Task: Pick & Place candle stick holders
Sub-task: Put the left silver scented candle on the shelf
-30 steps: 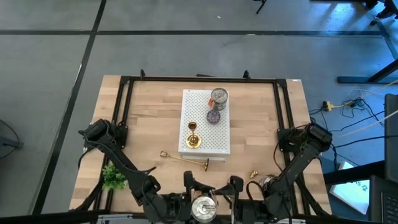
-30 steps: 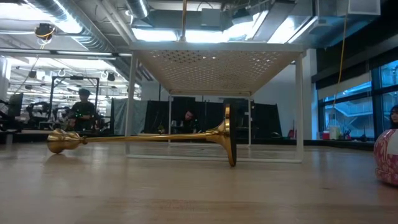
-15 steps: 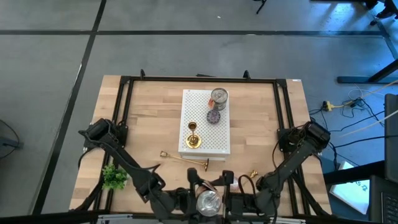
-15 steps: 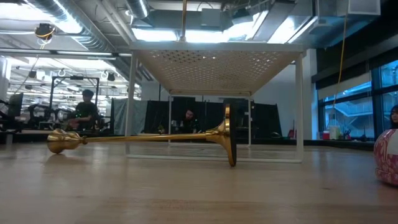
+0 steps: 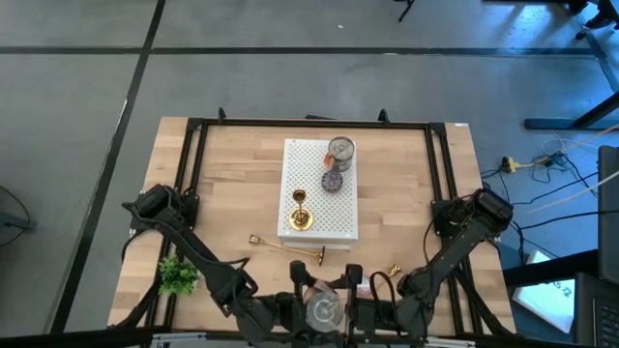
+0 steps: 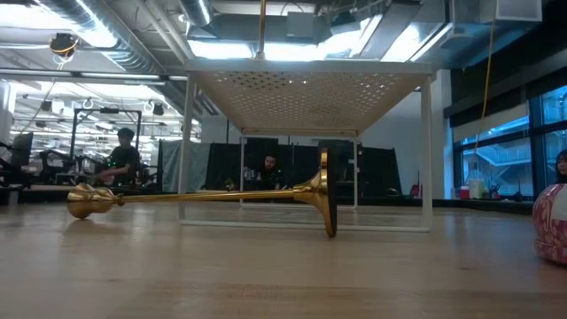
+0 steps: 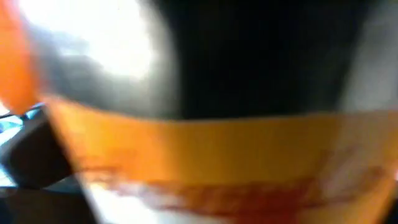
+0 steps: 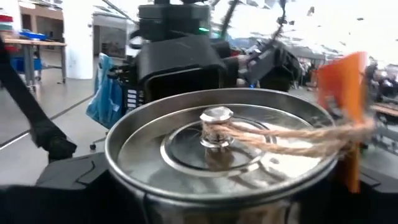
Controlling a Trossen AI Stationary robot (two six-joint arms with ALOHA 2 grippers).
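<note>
Bottom centre, your two grippers [image 5: 324,311] hold a silver tin [image 5: 323,311]; the fallen candle holder [image 5: 287,248] lies crosswise just above, left arm nearer.

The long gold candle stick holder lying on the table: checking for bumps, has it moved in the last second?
No. The long candle stick holder lies in the same spot before the white perforated stand.

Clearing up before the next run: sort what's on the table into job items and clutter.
Job:
- upright gold candle stick holder on the white perforated stand
- long gold holder lying on the table
- small gold piece, probably another

Lying about:
- silver tin and purple disc on the stand
- front tin
- green plant
</note>
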